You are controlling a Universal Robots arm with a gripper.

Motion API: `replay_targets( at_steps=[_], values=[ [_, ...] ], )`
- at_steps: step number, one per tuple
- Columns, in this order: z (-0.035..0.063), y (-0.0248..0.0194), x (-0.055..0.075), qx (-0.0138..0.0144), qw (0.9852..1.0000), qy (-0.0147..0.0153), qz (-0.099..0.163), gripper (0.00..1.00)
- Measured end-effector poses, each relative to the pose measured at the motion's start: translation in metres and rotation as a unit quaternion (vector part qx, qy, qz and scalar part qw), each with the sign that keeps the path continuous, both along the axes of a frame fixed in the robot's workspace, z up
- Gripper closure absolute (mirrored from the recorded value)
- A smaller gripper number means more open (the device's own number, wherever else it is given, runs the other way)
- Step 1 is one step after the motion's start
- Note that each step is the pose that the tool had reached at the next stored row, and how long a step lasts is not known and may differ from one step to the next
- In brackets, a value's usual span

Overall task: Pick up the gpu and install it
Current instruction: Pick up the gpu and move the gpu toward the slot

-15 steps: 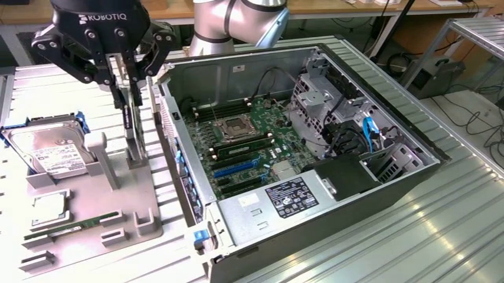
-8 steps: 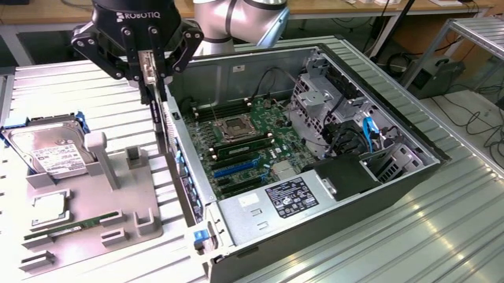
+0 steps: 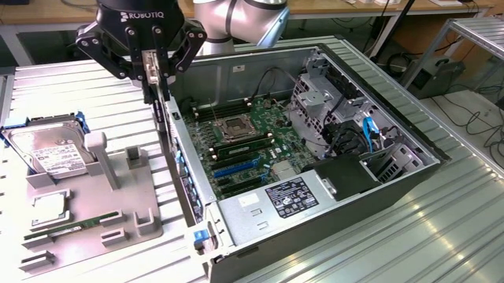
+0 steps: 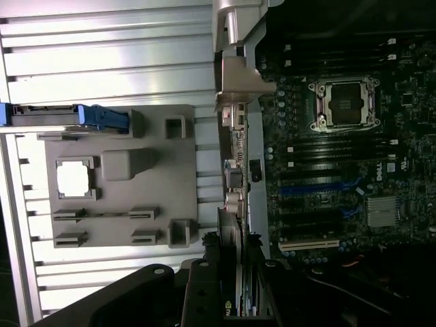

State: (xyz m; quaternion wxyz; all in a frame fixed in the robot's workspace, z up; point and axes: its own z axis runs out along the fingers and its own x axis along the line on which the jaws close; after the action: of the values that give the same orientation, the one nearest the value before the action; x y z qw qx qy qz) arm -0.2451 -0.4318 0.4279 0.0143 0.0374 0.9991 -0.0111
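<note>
The gripper (image 3: 151, 63) is clamped on the gpu (image 3: 156, 89), its fingers pinching the card from both sides so that it hangs edge-on and upright, the silver end bracket up between the fingers and the dark board below them. The card is lifted clear of everything, over the rear wall of the open computer case (image 3: 378, 194), at the side nearest the grey fixture tray (image 3: 118, 206). In the wrist view the gripper (image 4: 235, 276) holds the gpu (image 4: 233, 170) as a thin strip running along that case wall, with the tray (image 4: 153, 197) on one side and the motherboard (image 4: 320, 157) on the other. The case lies on its side on the ribbed metal surface (image 3: 441, 236), showing the motherboard (image 3: 244, 150), the bare processor socket (image 3: 236, 127), blue expansion slots (image 3: 236, 168) and the power supply (image 3: 275, 200). On the exterior view's left the tray carries a silver hard drive (image 3: 47, 150) with blue rails, standing tilted at the far end, a square processor chip (image 3: 49, 206) in a recess, and a narrow green memory stick (image 3: 67, 231) lying in a slot near the front.
</note>
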Motion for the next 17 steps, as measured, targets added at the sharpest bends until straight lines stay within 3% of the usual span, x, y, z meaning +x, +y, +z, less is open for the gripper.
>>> replay_targets(
  at_steps=[17],
  values=[
    [0.0000, 0.0000, 0.013, -0.0001, 1.0000, 0.0000, 0.000, 0.74]
  ],
)
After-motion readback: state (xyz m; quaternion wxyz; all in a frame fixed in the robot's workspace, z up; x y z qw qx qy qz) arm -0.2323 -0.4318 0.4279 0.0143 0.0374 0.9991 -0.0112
